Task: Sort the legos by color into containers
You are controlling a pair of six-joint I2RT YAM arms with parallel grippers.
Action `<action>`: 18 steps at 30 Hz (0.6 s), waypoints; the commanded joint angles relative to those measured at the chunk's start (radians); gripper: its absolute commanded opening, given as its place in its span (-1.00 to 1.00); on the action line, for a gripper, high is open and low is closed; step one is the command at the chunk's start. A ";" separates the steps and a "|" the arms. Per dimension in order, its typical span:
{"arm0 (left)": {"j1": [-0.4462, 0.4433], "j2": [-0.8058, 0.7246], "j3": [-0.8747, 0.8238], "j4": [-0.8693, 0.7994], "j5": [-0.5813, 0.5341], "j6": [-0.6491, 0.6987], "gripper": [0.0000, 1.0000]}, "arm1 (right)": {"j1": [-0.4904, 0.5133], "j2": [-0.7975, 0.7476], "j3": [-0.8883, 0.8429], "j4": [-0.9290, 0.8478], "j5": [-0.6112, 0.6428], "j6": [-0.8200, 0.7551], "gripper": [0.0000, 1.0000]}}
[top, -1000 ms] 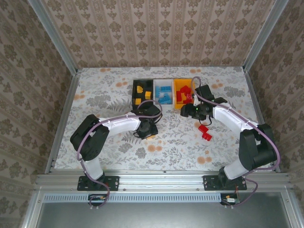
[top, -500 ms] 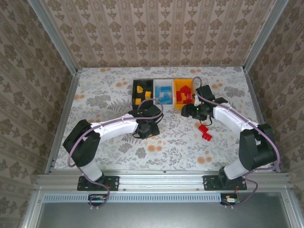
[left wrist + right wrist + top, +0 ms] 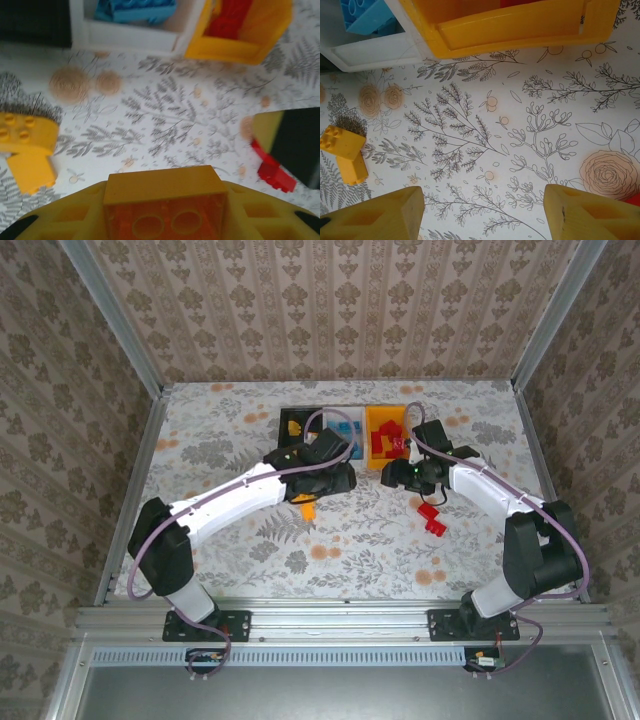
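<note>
A lab test cell — aluminium frame (image 3: 330,620), wallpapered walls (image 3: 340,300), floral-covered table (image 3: 215,435).

Three small rectangular open-top plastic bins are standing joined in a row at twelve o'clock on the table (image 3: 200,440): black bin (image 3: 284,416), white bin (image 3: 345,412), orange-yellow bin (image 3: 372,418), holding small plastic yellow bricks (image 3: 293,427), blue bricks (image 3: 350,429) and red bricks (image 3: 383,443) respectively. Two touching loose yellow bricks (image 3: 307,508) are lying at the white bin's seven o'clock, loose red bricks (image 3: 432,518) at the orange-yellow bin's five o'clock. One yellow-orange brick (image 3: 165,187) is sitting clamped in the left gripper (image 3: 167,225).

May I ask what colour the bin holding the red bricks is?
The bin is orange-yellow, seen best in the left wrist view.
</note>
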 commanded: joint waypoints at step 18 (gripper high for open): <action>0.038 0.316 0.538 -0.077 0.071 0.374 -0.04 | -0.007 -0.030 -0.021 0.021 -0.020 0.010 0.32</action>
